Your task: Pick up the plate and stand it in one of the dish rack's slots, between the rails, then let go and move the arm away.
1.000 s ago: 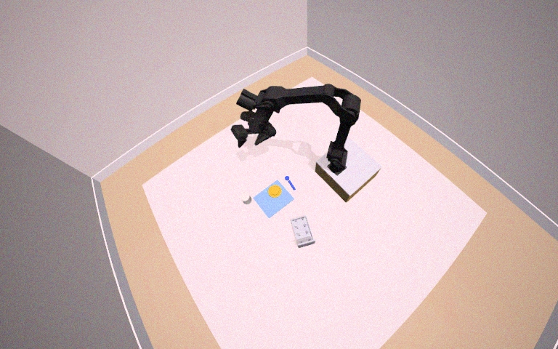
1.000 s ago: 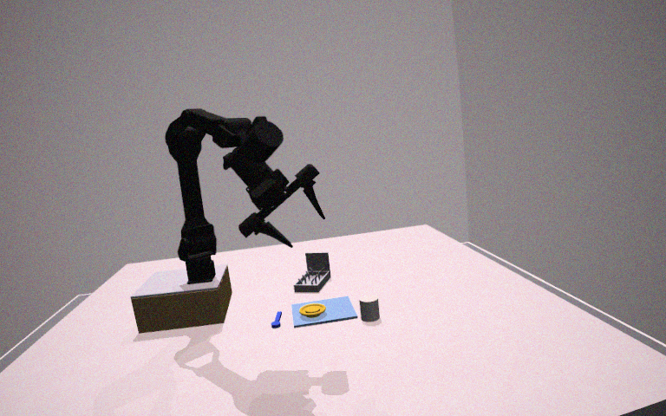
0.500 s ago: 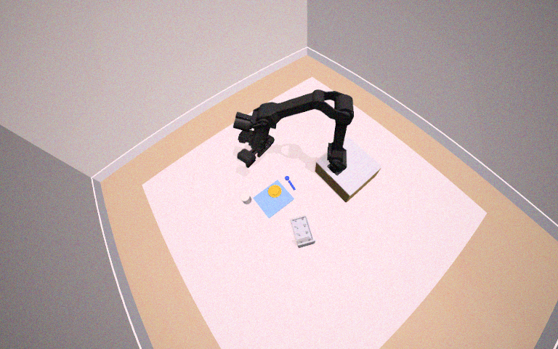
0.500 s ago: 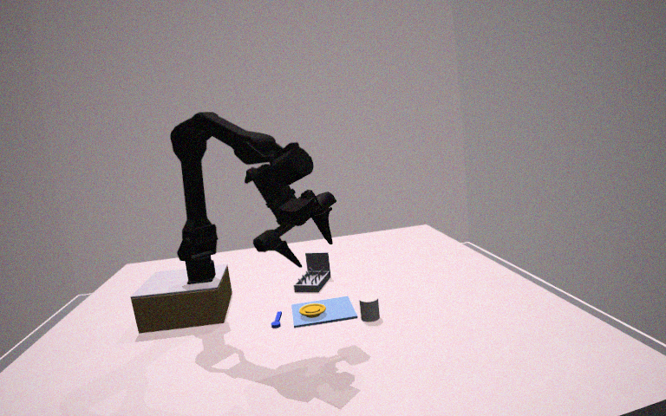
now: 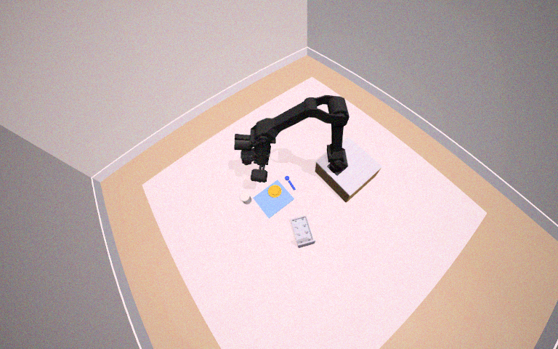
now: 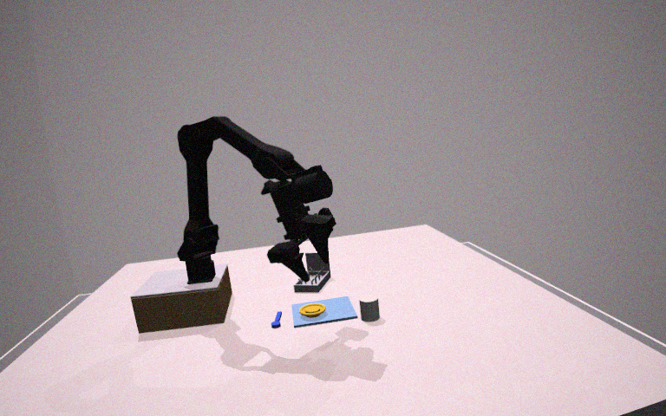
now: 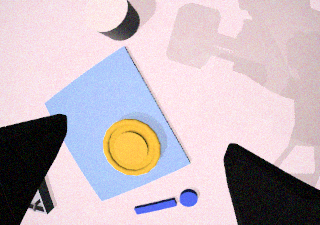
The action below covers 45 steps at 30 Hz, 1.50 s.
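The yellow round plate (image 5: 275, 190) (image 6: 311, 310) (image 7: 131, 147) lies flat near one corner of a blue mat. The grey dish rack (image 5: 303, 231) (image 6: 306, 289) stands apart from the mat, with short pegs inside and a raised wall at one end; its slots are empty. In the wrist view most of the rack (image 7: 46, 197) is hidden by the left finger. My gripper (image 6: 317, 270) (image 7: 147, 139) is open and empty. It points down, well above the table, with the plate between the two fingers as the wrist view looks down.
The blue mat (image 5: 269, 207) (image 6: 344, 308) (image 7: 100, 90) lies under the plate. A blue spoon-like piece (image 5: 291, 185) (image 6: 277, 317) (image 7: 156, 206) lies beside it. A short cylinder (image 5: 245, 198) (image 6: 368, 310) (image 7: 131, 24) with a pale top stands near another corner. The arm's base stands on a box (image 5: 355, 183) (image 6: 181, 314).
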{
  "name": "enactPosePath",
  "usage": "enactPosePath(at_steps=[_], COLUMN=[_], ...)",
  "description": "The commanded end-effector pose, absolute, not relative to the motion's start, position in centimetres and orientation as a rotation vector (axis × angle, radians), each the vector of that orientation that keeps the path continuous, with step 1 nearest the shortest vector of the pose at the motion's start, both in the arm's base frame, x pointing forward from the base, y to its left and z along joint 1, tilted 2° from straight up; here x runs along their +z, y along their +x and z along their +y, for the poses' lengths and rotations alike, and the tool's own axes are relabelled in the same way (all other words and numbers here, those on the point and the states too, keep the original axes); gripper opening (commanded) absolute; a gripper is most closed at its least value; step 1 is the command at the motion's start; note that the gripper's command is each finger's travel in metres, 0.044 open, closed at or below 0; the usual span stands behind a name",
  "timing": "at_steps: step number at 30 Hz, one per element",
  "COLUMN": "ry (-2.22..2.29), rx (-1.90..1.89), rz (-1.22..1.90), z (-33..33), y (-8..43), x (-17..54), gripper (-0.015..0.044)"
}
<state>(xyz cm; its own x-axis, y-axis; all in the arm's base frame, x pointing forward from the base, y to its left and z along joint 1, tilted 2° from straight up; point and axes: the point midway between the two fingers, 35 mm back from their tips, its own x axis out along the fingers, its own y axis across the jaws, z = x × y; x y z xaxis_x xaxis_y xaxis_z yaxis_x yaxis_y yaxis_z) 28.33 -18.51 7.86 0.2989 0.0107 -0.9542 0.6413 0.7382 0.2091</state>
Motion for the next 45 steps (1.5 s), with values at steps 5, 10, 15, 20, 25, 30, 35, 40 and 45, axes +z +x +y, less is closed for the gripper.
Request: enactPosePath(at_steps=[5,10,15,20,25,30,35,40,45], ry=[0.418,0.279,0.139,0.018,0.013,0.013,0.013,0.013,0.013], rx=[-0.307,-0.205,-0.097,0.002,0.006,0.006,0.006,0.006,0.006], rz=[1.345,1.415,1.478,1.528,1.529,1.529,1.529,1.529,1.529], z=[-16.3,-14.9,-13.6,-12.5,-12.5,-12.5,-12.6,-12.6,-12.6], y=[28.3,28.1,27.8,27.5,27.5,27.6,27.7,27.8,27.8], x=[5.2,3.9,2.6,1.6,1.6,1.2,0.3,-0.5,-1.3], gripper=[0.0400,0.0400,0.0400,0.0400,0.0400,0.0400,0.0400,0.0400,0.0400])
